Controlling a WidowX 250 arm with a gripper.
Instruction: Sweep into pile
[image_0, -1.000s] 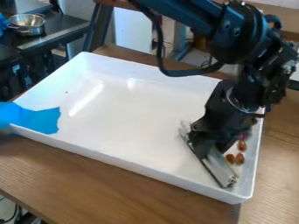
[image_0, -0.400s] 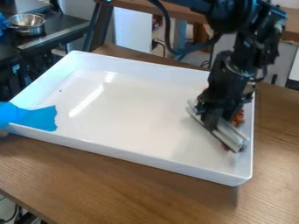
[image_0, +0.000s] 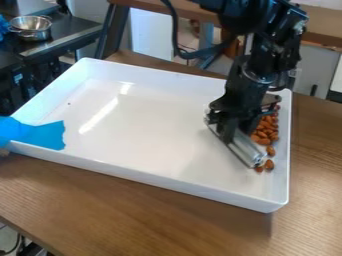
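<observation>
At the lower right of the white tray, stray almonds are left to be gathered.
To their left, the metal bar is pinched in the jaws of the gripper; its edge is best pressed level to the floor, its near end swung behind the strays, so they are nudged gently up toward the main heap along the right wall.

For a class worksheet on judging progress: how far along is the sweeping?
Done: most almonds look bunched near the tray wall at the view's right. In hand: the gripper holds the metal bar low in the tray, beside the bunch. Left: probably tucking in the few stragglers by the bar's near end.
</observation>
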